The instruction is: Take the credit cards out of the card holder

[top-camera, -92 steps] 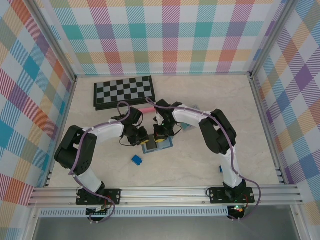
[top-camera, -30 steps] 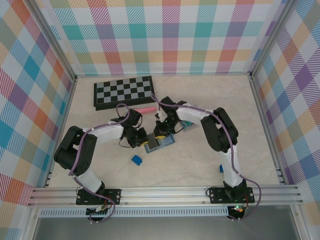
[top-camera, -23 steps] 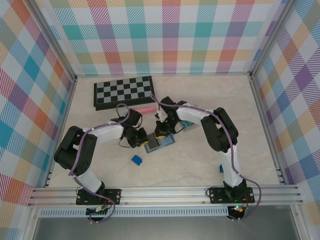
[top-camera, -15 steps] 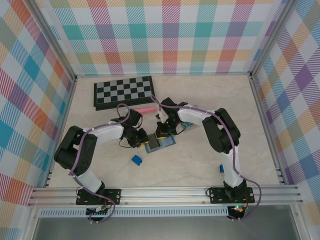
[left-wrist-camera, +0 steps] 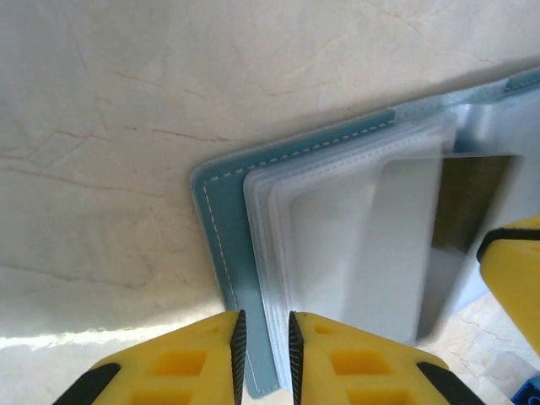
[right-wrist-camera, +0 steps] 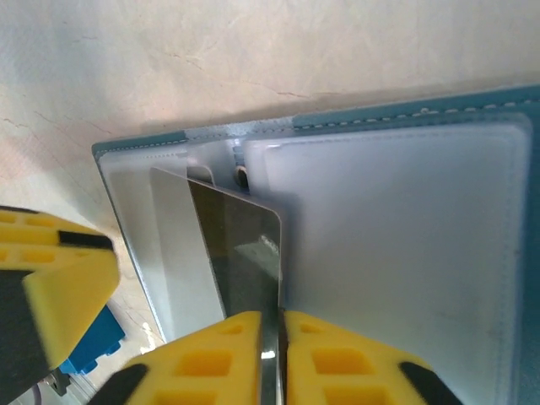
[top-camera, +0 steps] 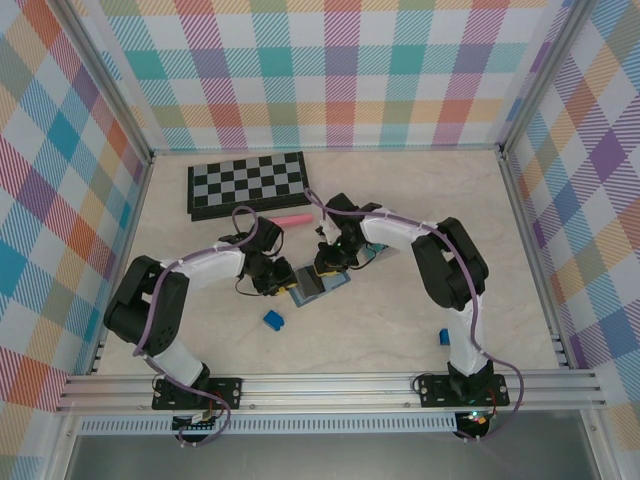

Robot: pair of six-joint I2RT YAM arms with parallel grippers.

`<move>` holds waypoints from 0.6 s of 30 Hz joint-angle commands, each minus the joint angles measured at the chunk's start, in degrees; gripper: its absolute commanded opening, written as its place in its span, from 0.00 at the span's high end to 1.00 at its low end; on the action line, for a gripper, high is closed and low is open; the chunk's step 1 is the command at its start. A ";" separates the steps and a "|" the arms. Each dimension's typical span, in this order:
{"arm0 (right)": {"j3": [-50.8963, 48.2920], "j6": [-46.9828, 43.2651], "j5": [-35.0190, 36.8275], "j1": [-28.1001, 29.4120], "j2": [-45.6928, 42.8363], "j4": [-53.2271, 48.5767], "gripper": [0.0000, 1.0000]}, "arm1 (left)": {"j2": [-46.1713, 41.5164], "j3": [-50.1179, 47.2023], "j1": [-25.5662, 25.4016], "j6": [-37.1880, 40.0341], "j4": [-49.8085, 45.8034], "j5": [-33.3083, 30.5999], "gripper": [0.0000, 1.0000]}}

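Right hand [right-wrist-camera: 272,337]: pinching free edge of stiff, slick-looking dark credit card [right-wrist-camera: 240,253]
Left hand [left-wrist-camera: 265,337]: nearly together astride floppy slate-blue folding card holder [left-wrist-camera: 215,228]; grip unclear

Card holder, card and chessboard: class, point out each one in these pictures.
card holder [left-wrist-camera: 216,232], left wrist view, stitched cover edge.
card [right-wrist-camera: 240,257], right wrist view, dark face.
chessboard [top-camera: 248,183], top view, board centre.

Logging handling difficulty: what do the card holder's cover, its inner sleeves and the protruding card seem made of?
Cover of the card holder: likely faux leather, matte teal-blue, pale stitching along the edge. Its sleeves: soft frosted plastic, translucent, with embossed borders. The card: probably rigid plastic, dark glossy face with reflections, rounded corner.
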 commanded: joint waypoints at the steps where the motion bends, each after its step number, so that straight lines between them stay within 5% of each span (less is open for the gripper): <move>1: 1.90 -0.76 -0.63 -0.21 2.10 -2.18 0.79 | -3.05 2.46 0.12 1.49 -3.00 0.03 0.77; 18: 2.91 -1.55 -3.29 -0.44 5.00 -3.07 0.73 | 4.50 3.09 -1.56 0.94 0.95 2.83 0.88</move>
